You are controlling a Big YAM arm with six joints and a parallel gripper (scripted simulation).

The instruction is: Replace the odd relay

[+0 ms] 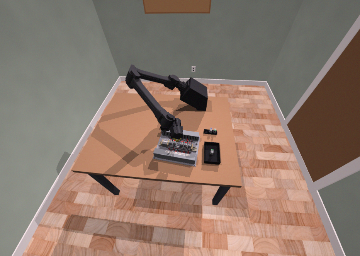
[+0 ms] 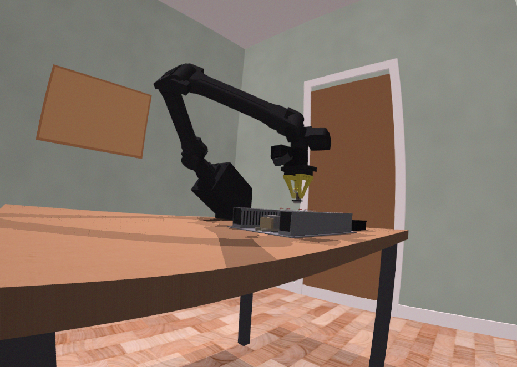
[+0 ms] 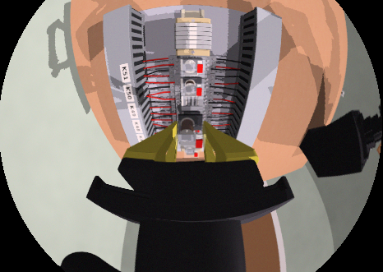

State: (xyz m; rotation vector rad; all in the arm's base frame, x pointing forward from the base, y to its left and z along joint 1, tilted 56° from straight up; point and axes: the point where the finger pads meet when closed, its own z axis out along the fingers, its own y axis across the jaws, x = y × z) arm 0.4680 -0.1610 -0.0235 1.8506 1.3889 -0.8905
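My gripper (image 1: 176,137) (image 2: 296,195) (image 3: 190,126) is shut on a clear spare relay (image 3: 190,144) (image 2: 296,195) with a red button. It holds the relay upright, just above the row of relays (image 1: 180,144) in the grey relay panel (image 1: 174,157) (image 2: 317,223) (image 3: 263,74). In the wrist view a dark empty socket lies right beyond the held relay, and two seated relays (image 3: 190,85) with red buttons stand farther along the row. A relay with a green button (image 1: 211,152) lies in the black tray (image 1: 205,155).
A small black spare holder (image 1: 210,131) with two relays stands behind the tray. The arm's black base (image 1: 194,94) sits at the back of the table. The tray's end (image 2: 358,224) shows past the panel in the exterior view.
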